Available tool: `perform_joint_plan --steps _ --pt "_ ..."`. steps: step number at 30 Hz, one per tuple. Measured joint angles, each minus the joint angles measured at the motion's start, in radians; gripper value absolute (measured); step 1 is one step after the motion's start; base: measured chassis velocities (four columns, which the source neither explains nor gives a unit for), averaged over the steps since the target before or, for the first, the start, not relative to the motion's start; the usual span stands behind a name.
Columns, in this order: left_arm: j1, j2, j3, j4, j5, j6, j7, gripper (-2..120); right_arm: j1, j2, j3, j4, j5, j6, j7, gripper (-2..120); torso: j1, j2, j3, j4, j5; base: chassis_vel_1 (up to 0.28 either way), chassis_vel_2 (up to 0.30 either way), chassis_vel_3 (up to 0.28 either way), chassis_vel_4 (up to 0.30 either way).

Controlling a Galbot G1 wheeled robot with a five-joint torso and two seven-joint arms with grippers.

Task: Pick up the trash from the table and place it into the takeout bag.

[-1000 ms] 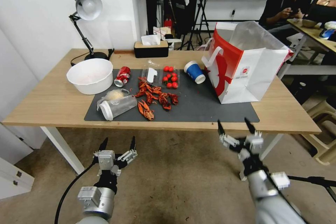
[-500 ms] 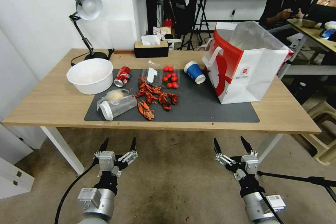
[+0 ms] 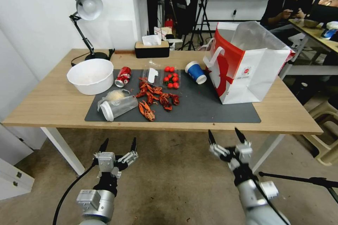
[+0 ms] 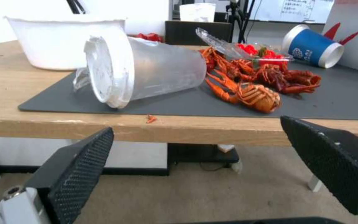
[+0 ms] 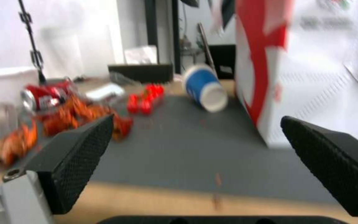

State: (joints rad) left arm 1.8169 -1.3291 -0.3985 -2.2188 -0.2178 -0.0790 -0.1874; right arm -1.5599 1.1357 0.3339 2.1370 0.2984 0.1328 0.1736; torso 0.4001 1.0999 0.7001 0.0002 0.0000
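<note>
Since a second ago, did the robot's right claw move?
Yes. The right gripper has slid leftward and sits a little lower in front of the table edge, open and empty.

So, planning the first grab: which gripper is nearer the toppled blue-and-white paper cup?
Right. The right gripper hangs open short of the table's front edge, almost straight in front of the blue-and-white paper cup; the open left gripper sits farther off to the left.

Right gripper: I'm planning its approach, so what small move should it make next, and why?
Probably lift and reach forward toward the blue paper cup. The right gripper hangs open in front of the table edge, and the cup lies tipped beside the takeout bag.
</note>
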Motion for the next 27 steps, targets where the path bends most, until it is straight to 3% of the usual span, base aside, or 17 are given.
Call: perform_joint_plan --steps 10,13,27 --pt "0.008 -0.006 -0.003 -0.012 0.007 -0.001 -0.001 100 0.208 -0.036 -0.075 -0.024 0.084 -0.125 0.006 100 0.000 0.000 0.000 -0.0002 0.0001 0.000 0.000 0.000 0.000" --pt "0.013 -0.013 -0.006 -0.014 0.014 -0.002 -0.003 100 0.352 -0.043 -0.133 -0.057 0.151 -0.215 0.027 100 0.000 0.000 0.000 -0.0001 0.0001 0.000 0.000 0.000 0.000" --pt "0.014 -0.005 -0.012 -0.021 0.016 -0.004 -0.003 100 0.536 -0.045 -0.247 -0.147 0.213 -0.283 0.057 100 0.000 0.000 0.000 -0.0003 0.0000 0.000 0.000 0.000 0.000"
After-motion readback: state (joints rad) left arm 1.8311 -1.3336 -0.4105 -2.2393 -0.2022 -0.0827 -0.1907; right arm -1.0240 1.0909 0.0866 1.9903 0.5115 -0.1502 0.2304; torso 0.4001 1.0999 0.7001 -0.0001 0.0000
